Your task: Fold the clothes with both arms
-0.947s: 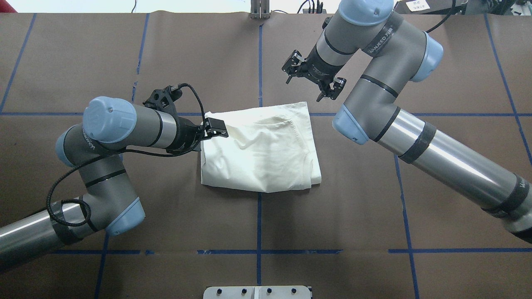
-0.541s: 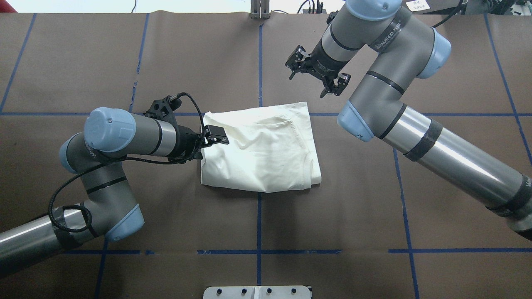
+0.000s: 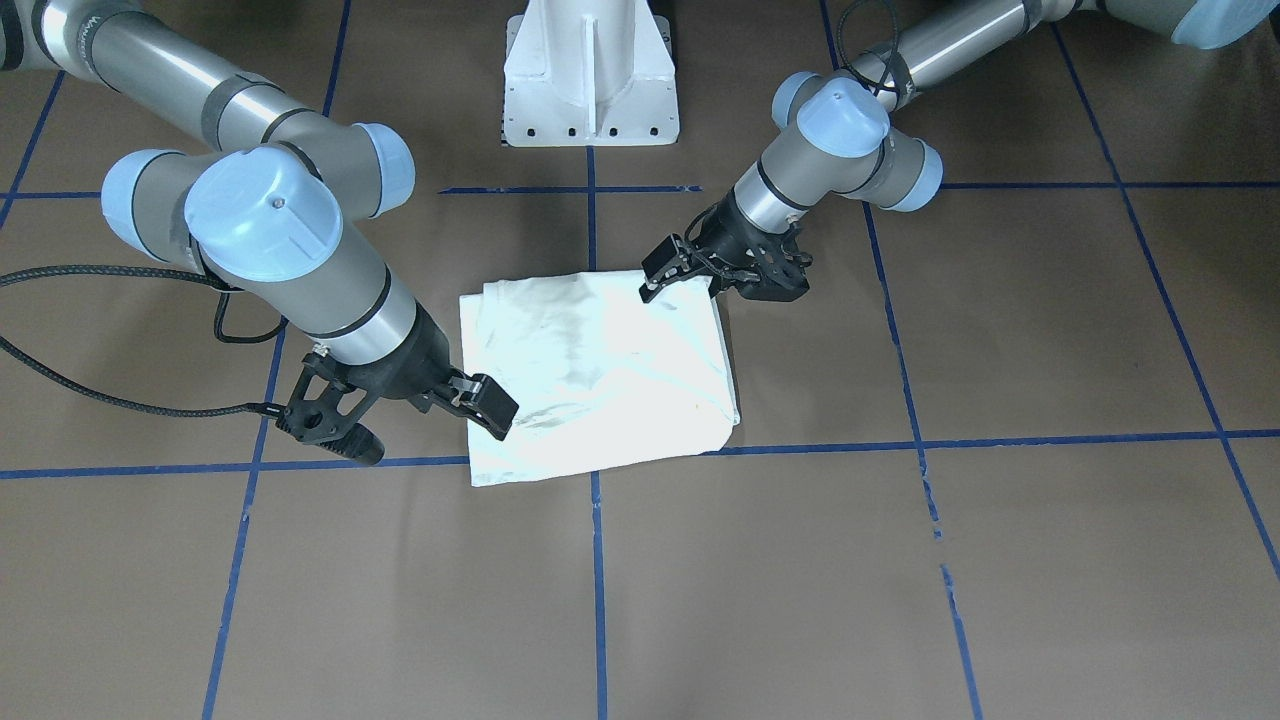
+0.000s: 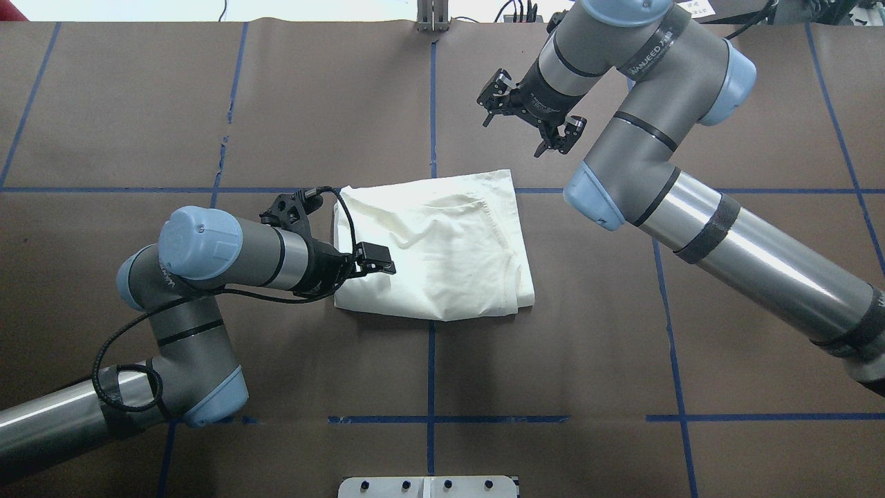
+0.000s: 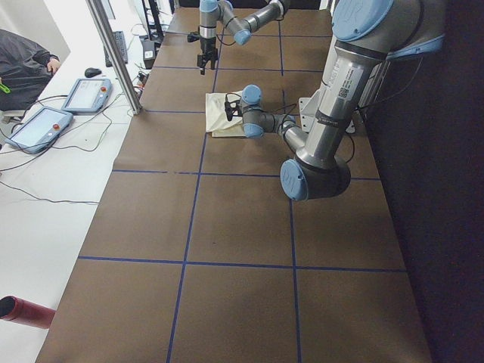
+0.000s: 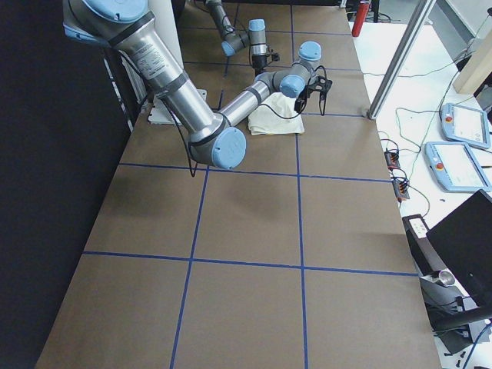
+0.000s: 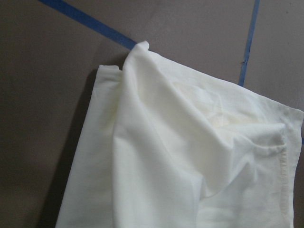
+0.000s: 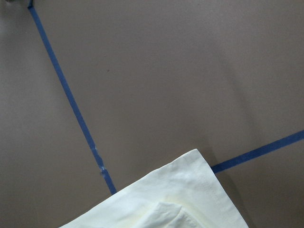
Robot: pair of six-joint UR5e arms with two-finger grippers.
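Fingers (image 4: 563, 133) of right gripper (image 4: 515, 136): spread wide, holding nothing. It hangs raised over bare table just past the far right corner of the T-shirt (image 4: 442, 256) and is clear of the cloth. Its wrist camera shows only that corner of the cloth and two crossing blue tape lines (image 8: 71, 99).

Fingers (image 3: 662, 274) of left gripper (image 3: 720, 286): apart, nothing between them. One is over the shirt's edge on the robot's left and the other is over the table just beside it. Contact with the cloth cannot be told.

T-shirt: cream-white, folded to a rough rectangle, plain side up with no print showing. It lies flat at mid-table across the centre tape line, with a hem and soft creases on top.

Table (image 4: 207, 104): brown covering, blue tape grid.

In the way: the left arm's wrist (image 4: 304, 259) and a looping black cable (image 4: 117, 332) overlap the shirt's left edge in the overhead view.

Surroundings:
- White pedestal (image 3: 590, 70), between the arm bases.
- Two control tablets (image 5: 41, 125) with trailing cables, on the white surface beside the table.
- Metal post (image 5: 113, 53).
- A seated person's dark sleeve (image 5: 23, 57).
- Red cylinder (image 5: 23, 311).
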